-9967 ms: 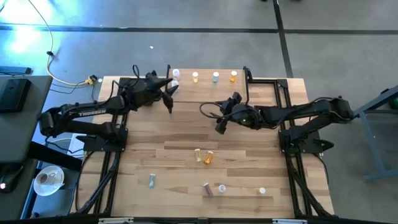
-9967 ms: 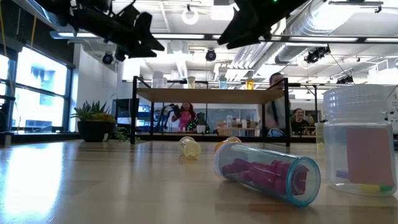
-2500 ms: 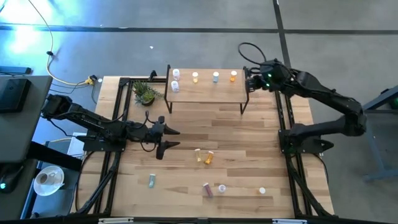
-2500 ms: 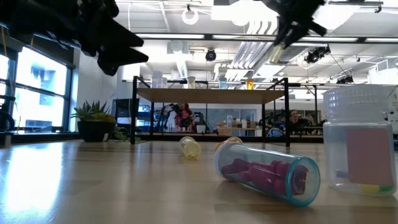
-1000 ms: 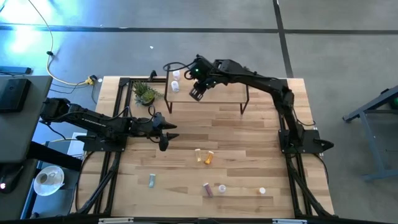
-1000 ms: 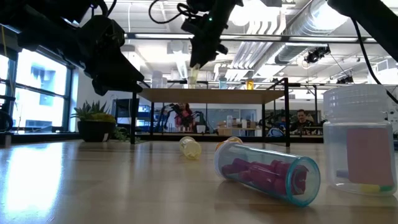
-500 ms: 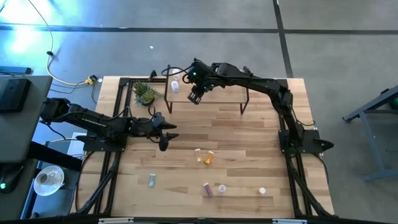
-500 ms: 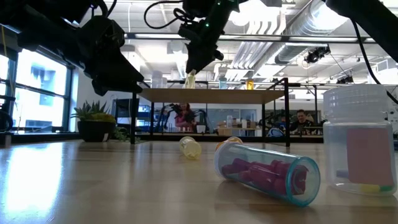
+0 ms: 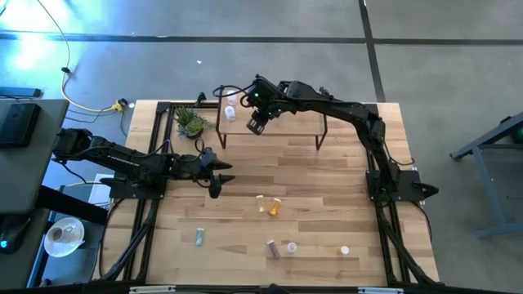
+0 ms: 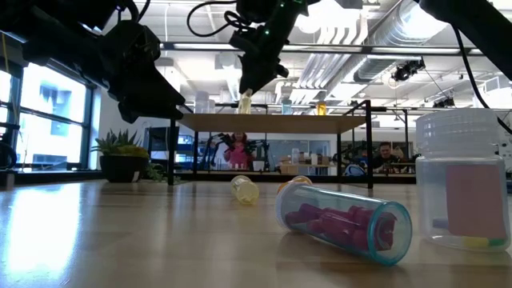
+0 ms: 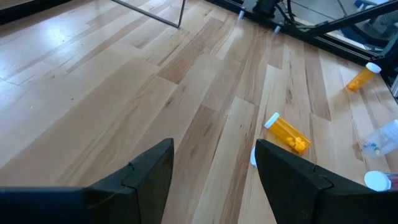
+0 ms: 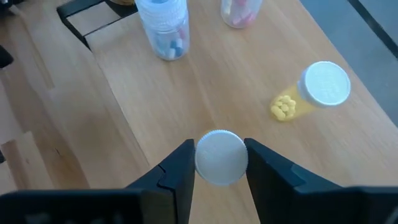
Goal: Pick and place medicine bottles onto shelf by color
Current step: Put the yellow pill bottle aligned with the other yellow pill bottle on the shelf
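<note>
While my right gripper hung over the left part of the shelf, it was clenched on a small white-capped bottle, the cap filling the gap between my two fingers. From table height the bottle looked yellowish, with its base just above the shelf's top board but not resting on it.

A couple of seconds earlier this arm had been out past the shelf's right end. It had since swung across to the left part, and in the last half second it had hardly moved. I took that to mean the carry was over and I was lining up the set-down.

Below my fingers a yellow bottle already stood on the shelf, near my load. Two clear bottles stood farther along toward the shelf's left end. Setting mine down beside the yellow one would have matched the colours, so I judged this placement nearly done, with only lowering and letting go left.

My left gripper waited in front of the shelf, off its left end, low over the table, fingers spread and holding nothing. It had not shifted in the last second. Several bottles still lay on the table farther in front of the shelf, among them an orange bottle on its side, so plenty of sorting remained.
</note>
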You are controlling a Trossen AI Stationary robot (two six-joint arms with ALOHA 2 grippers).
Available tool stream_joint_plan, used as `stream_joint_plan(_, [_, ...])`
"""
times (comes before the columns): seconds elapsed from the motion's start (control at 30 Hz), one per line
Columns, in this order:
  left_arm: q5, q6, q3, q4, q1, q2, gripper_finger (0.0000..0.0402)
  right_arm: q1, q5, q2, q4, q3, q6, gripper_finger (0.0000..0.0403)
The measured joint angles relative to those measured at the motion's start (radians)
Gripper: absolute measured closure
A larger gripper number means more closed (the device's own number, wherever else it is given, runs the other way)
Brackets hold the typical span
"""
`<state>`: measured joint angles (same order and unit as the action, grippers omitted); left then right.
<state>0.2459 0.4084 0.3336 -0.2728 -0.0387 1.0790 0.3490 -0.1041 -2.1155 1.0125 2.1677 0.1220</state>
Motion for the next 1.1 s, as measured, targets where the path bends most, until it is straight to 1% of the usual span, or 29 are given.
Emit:
stream_joint_plan(0.3, [0.000, 0.000, 0.000, 0.000, 0.000, 0.000, 0.0186, 0.007, 0.002, 0.000, 0.001, 0.000, 0.011, 0.0274])
stream_joint_plan(1.1, [0.000, 0.000, 0.000, 0.000, 0.000, 0.000, 0.0186, 0.011, 0.005, 0.000, 0.016, 0.000, 0.001, 0.0273])
